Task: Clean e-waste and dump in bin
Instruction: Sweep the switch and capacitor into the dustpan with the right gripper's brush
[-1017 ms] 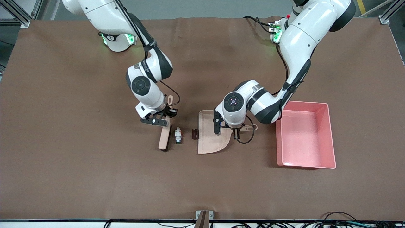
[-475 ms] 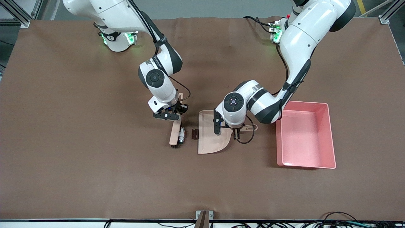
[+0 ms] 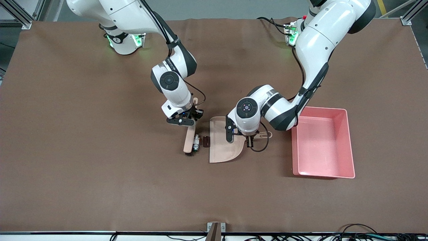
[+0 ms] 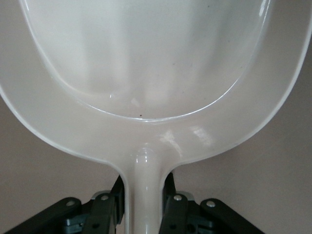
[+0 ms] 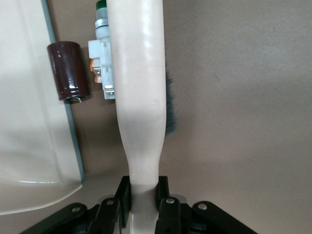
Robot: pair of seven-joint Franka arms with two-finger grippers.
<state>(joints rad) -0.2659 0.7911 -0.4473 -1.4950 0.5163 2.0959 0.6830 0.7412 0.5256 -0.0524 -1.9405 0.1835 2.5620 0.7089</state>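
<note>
My right gripper (image 3: 187, 122) (image 5: 143, 192) is shut on the handle of the beige brush (image 3: 189, 142) (image 5: 139, 97), whose bristles rest on the table. The e-waste lies between brush and dustpan. The white component with a green end (image 3: 196, 143) (image 5: 100, 63) presses against the brush. The dark cylinder (image 3: 205, 141) (image 5: 69, 70) lies at the dustpan's open lip. My left gripper (image 3: 249, 139) (image 4: 144, 195) is shut on the handle of the beige dustpan (image 3: 222, 147) (image 4: 146, 73), which lies flat. The pink bin (image 3: 321, 147) stands toward the left arm's end.
Brown cloth covers the table. The dustpan's loop handle (image 3: 264, 135) points toward the bin, a short gap away. A cable hangs under the left wrist beside that handle.
The right gripper has swept the brush toward the dustpan, pushing the white component up beside the dark cylinder. The left arm and dustpan have stayed put.
</note>
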